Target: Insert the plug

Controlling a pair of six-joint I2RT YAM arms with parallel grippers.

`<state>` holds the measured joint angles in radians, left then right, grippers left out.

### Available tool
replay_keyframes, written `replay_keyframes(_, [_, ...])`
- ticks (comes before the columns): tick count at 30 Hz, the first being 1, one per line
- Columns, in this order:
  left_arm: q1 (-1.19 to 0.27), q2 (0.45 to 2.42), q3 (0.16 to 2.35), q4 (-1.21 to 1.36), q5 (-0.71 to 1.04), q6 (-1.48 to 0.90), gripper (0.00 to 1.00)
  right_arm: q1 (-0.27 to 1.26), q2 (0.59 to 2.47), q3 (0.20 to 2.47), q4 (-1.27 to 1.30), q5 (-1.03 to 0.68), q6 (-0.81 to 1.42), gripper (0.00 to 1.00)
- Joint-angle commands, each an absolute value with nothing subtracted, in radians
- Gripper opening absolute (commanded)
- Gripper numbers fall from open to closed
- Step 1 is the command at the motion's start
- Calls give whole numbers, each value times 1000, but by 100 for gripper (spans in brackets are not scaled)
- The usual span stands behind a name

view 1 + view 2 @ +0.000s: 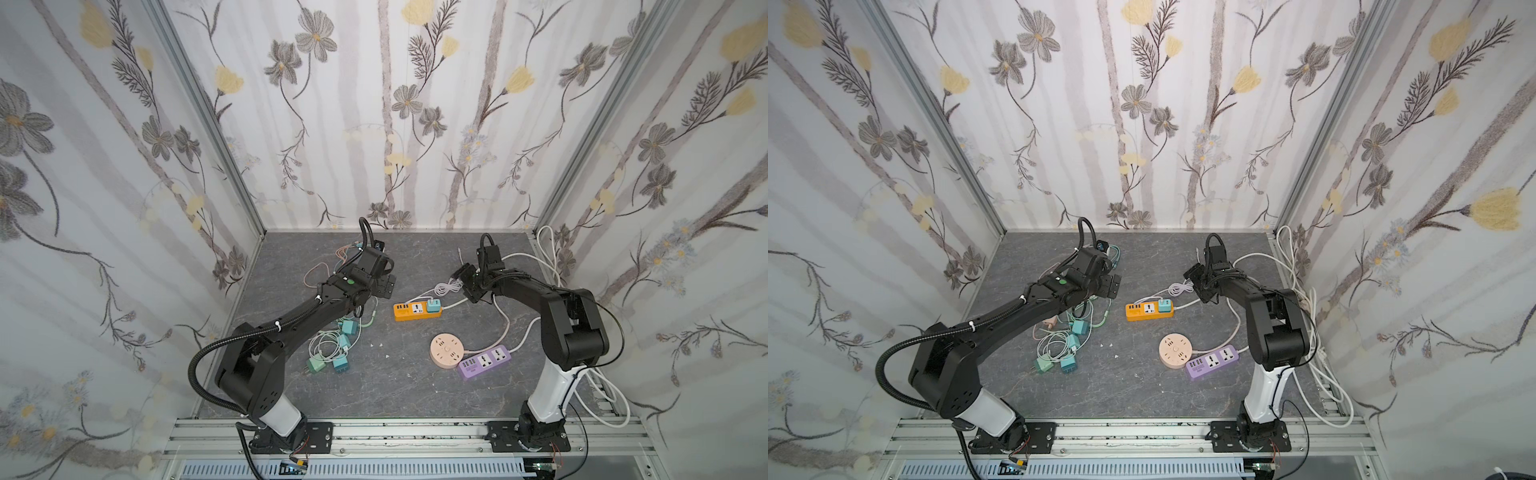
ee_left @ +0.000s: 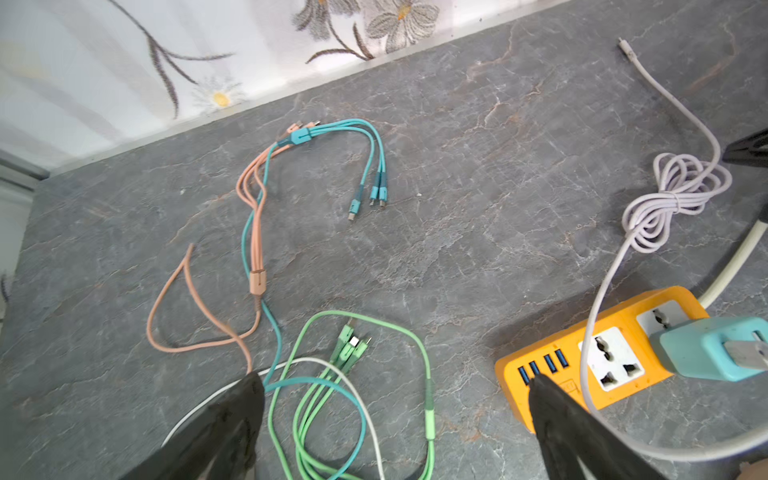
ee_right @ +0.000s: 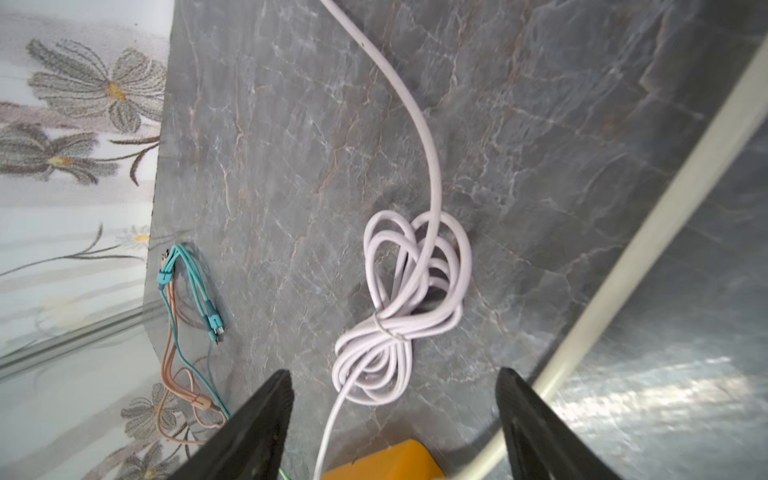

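Grey marble-pattern tabletop (image 1: 399, 395), enclosed on 3 sides by floral wallpaper panels (image 1: 374, 104), is shown in both top views.

1. Task item. A teal cube-shaped plug adapter (image 1: 433, 306) (image 1: 1165, 305) is seated in the end socket of an orange plastic power strip (image 1: 417, 310) (image 1: 1149, 309), approx. mid-table. In the left wrist view the adapter (image 2: 715, 347) is seen upright on the strip (image 2: 582, 361), next to one universal socket and a row of 4 blue USB ports. A thick white power cord (image 2: 731, 266) exits the strip at the adapter end.

2. The left gripper (image 1: 383, 286) (image 1: 1111, 285) is held to the left of the strip. In the wrist view (image 2: 395, 380) the jaws are spread fully wide and nothing is gripped. One fingertip overlaps the strip's USB end in that view; contact cannot be confirmed.

3. The right gripper (image 1: 465, 284) (image 1: 1198, 284) is positioned over a lilac bundled cable (image 1: 446, 287) (image 1: 1179, 287), behind the strip's cord end. In the wrist view (image 3: 394, 373) the jaws are seen well apart. The bundle (image 3: 399, 307) lies on the table beyond the fingertips and nothing is gripped.

4. Other items. A round pink socket hub (image 1: 447, 350) and a purple power strip (image 1: 484, 361) lie just beside each other near the right arm. A pile of teal and green adapters w/ tangled leads (image 1: 336, 349) lies under the left arm. A teal multi-head cable (image 2: 370, 166), a peach cable (image 2: 187, 316) and a green cable (image 2: 353, 353) are laid loose on the table.
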<state>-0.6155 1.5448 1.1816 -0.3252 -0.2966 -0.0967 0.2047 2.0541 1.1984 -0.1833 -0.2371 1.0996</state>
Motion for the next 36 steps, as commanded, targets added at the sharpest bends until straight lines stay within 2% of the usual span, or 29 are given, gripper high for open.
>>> replay_keyframes(1, [-613,1475,1128,-311,-371,-169,100,214,2094,1217,-192,-219,1227,71])
replay_keyframes(6, [-612,1355,1062,-494,-445,-365,100,227,2154,1290,-207,-206,1261,68])
replay_keyframes(8, [-612,1312,1027,-566,-434,-454,100,227,2176,1307,-195,-205,1277,63])
replay_keyframes(10, [-613,1271,984,-624,-429,-532,100,228,2193,1315,-176,-197,1300,55])
replay_keyframes(12, [-612,1222,933,-665,-434,-586,100,228,2208,1323,-151,-190,1319,40])
replay_keyframes(15, [-610,1163,877,-691,-457,-619,100,226,2226,1345,-143,-175,1336,28])
replay_keyframes(19, [-603,1130,862,-700,-470,-621,100,210,2199,1350,-101,-136,1354,0])
replay_keyframes(26, [-592,1165,870,-689,-477,-611,100,144,2131,1417,-112,-38,1307,0])
replay_keyframes(36, [-569,1169,860,-677,-440,-599,100,37,2163,1474,-84,25,1258,0])
